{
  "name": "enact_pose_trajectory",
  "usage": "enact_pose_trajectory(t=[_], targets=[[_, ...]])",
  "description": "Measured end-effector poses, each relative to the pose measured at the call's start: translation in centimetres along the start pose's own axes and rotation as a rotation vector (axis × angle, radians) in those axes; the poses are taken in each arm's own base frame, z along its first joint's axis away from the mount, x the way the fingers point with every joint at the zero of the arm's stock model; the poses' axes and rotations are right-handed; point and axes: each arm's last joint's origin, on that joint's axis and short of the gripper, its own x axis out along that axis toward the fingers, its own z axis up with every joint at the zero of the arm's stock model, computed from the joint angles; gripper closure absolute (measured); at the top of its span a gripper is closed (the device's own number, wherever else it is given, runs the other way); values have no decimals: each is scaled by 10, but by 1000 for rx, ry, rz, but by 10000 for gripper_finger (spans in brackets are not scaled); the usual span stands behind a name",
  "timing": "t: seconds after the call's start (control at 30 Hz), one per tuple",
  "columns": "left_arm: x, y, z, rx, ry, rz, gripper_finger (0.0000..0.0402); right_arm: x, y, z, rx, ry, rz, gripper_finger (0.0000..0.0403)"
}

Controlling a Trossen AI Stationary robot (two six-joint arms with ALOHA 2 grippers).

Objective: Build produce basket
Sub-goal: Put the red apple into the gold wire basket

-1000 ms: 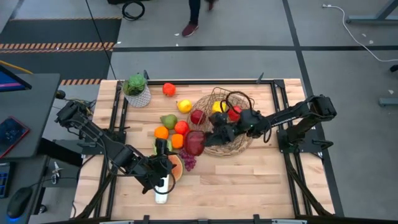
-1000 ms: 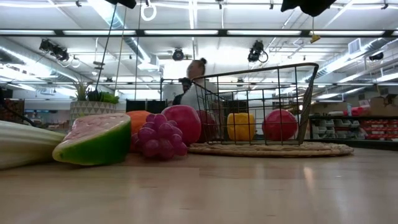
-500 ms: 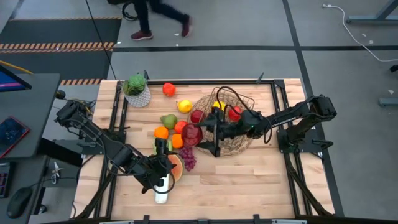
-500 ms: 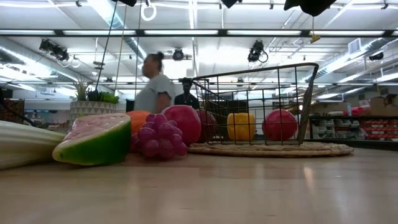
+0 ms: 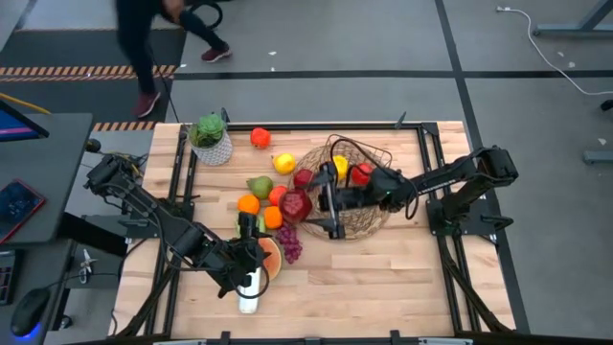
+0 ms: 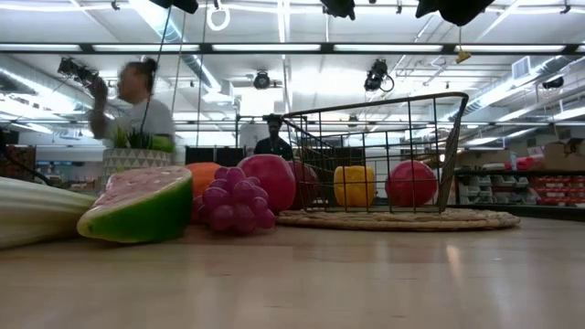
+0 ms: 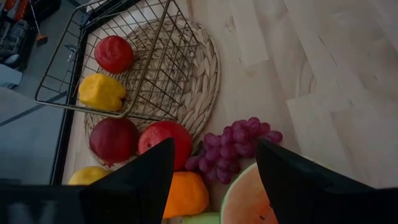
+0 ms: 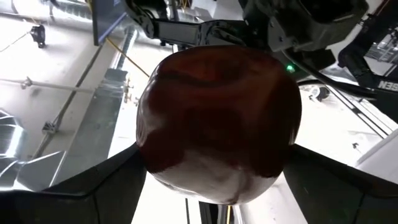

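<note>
Dark-red apple [image 8: 219, 121] clamped in right hand [image 5: 308, 204], raised well above basket [image 5: 369, 222] rim; basket lies behind hand, toward own arm. Left hand [image 5: 251, 261] part-open, empty, over watermelon slice [image 7: 249, 199], farther off.

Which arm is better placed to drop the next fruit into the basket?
Right: its fingers already hold a dark red toy apple beside the brown wire-mesh basket. The left gripper hovers empty near the watermelon slice.

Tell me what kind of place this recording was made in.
Probably a large robotics lab or workshop hall: long ceiling strip lights, stocked shelving behind the table, and a pale wooden worktable in a dark metal frame on a grey floor with hazard-striped tape.
</note>
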Motion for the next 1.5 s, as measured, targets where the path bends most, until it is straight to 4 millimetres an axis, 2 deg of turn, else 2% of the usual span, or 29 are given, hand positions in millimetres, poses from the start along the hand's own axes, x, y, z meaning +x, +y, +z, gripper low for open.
enact_pose_trajectory(t=[0.67, 1.1, 1.3, 1.5], targets=[[0, 0, 0, -3, 0, 0, 170, -4, 24, 6, 44, -16, 65, 46], [0, 0, 0, -3, 0, 0, 170, -4, 24, 6, 27, -18, 67, 46], [0, 0, 0, -3, 0, 0, 170, -4, 24, 6, -63, -21, 66, 46], [0, 0, 0, -3, 1, 0, 170, -4, 24, 7, -342, -32, 62, 46]])
